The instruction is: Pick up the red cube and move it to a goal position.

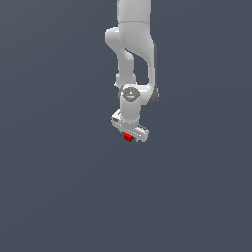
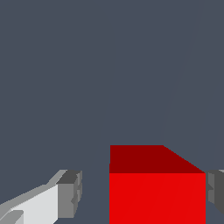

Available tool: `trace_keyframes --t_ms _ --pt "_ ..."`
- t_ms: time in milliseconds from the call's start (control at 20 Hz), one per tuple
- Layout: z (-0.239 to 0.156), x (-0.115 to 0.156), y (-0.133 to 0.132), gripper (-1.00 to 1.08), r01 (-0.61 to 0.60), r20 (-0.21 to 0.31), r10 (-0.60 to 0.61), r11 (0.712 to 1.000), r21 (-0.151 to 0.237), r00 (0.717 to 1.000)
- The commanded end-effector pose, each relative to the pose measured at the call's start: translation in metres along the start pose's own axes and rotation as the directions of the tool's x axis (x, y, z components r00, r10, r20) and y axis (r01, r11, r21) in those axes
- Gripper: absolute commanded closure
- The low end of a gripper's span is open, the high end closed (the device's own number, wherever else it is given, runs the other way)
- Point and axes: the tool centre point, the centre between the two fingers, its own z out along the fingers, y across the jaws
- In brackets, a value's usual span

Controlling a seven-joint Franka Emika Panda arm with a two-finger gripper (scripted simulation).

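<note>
Straddling the red cube [image 2: 156, 192], the gripper [image 2: 142, 192] stands open, one finger touching it.

A flat, matte, dark slate-grey surface [image 1: 54, 187] is the only thing here outside the task. In the exterior view it fills the frame from 12 o'clock right round the dial, reaching every edge in one even tone. It carries no visible pattern, and its shade looks about the same at 3 o'clock, 6 o'clock and 9 o'clock. Whether it is a floor, a tabletop or a backdrop cannot be told. The wrist view shows the same dark slate-grey surface [image 2: 65, 65]. A very faint, straight, slanting change of shade [image 2: 177, 70] crosses it. Whether that is lighting or a seam cannot be told.
</note>
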Motion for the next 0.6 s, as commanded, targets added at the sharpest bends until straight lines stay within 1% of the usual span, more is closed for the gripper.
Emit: trace_keyframes --t_ms 0,250,300,550 --pt "0.0017 -0.0008 -0.0004 -0.92 -0.008 -0.001 0.008 1.000 0.001 1.000" --pt "-0.0007 0.0011 -0.0010 -0.92 0.002 0.000 -0.002 1.000 0.002 1.000" --pt "-0.0007 0.0011 -0.0010 1.08 0.002 0.000 -0.002 1.000 0.002 1.000" --pt "-0.0007 0.0011 -0.0010 1.08 0.002 0.000 -0.002 1.000 0.002 1.000"
